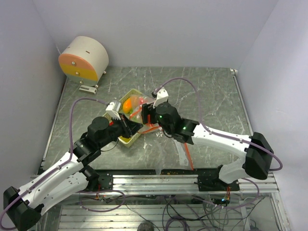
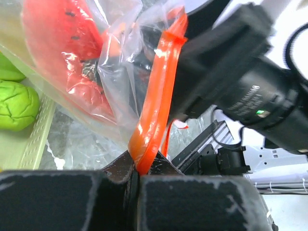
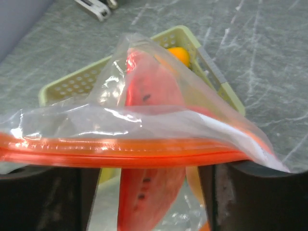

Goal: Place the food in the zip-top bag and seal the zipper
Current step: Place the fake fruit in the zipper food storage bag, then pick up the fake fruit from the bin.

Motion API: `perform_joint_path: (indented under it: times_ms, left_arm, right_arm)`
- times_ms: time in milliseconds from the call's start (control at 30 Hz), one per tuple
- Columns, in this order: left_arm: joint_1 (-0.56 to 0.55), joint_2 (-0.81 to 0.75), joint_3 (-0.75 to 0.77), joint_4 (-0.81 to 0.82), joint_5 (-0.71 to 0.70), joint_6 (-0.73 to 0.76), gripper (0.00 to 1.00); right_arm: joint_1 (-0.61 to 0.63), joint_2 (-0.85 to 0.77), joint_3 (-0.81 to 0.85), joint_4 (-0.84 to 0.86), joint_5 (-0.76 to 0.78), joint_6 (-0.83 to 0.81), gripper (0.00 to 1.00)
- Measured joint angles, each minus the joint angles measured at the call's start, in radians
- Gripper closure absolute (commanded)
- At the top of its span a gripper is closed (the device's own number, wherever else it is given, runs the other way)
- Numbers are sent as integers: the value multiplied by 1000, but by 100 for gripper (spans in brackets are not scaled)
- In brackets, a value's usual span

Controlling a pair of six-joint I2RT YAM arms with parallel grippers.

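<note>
The left gripper [image 2: 137, 175], jaws clamped on the orange zipper [image 2: 159, 101], holds a zip-top bag [image 2: 115, 72] above the yellow-green tray [image 2: 36, 139]. A toy watermelon slice [image 2: 57, 43] sits inside the bag, while a green toy fruit [image 2: 17, 103] lies in the tray. The right gripper [image 3: 149, 168] stands with fingers apart, the zipper running across them. The film looks limp and slippery, so the stiffer zipper band seems the surest hold.

Tray [image 1: 127, 140] at middle of table [image 1: 216, 96], round unit [image 1: 84, 58] behind it at far left. Bag [image 3: 159, 115] sits over the tray (watermelon slice [image 3: 149, 91] inside), another fruit [image 2: 17, 103] in the tray beside it. Zipper [image 2: 156, 106] pinched in left gripper [image 2: 138, 175]; right gripper [image 3: 149, 168] straddles it, fingers apart.
</note>
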Motion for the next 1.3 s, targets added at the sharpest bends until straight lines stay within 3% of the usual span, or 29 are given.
perform_joint_path:
  times_ms: [67, 100, 233, 467, 733, 900, 1067, 1300]
  left_arm:
    - [0, 0, 0, -6, -18, -4, 93]
    - [0, 1, 0, -9, -27, -4, 93]
    - [0, 21, 15, -39, -76, -3, 93]
    - [0, 124, 176, -155, -206, 31, 93]
    - [0, 222, 559, -412, -425, 148, 93]
    - [0, 157, 719, -556, -628, 190, 93]
    - [0, 3, 718, -710, -799, 185, 93]
    - [0, -178, 719, -858, -967, 162, 93]
  right_arm:
    - [0, -35, -8, 6, -45, -18, 3]
    - [0, -55, -13, 8, -67, -23, 2]
    - [0, -176, -22, 7, -164, -64, 1]
    - [0, -369, -43, 34, -252, -102, 3]
    - [-4, -388, -53, -5, -113, -85, 3]
    - [-11, -397, -69, -16, -56, -68, 4]
    - [-28, -335, -48, -16, -99, -55, 5]
    - [-37, 16, 127, -19, -298, -14, 17]
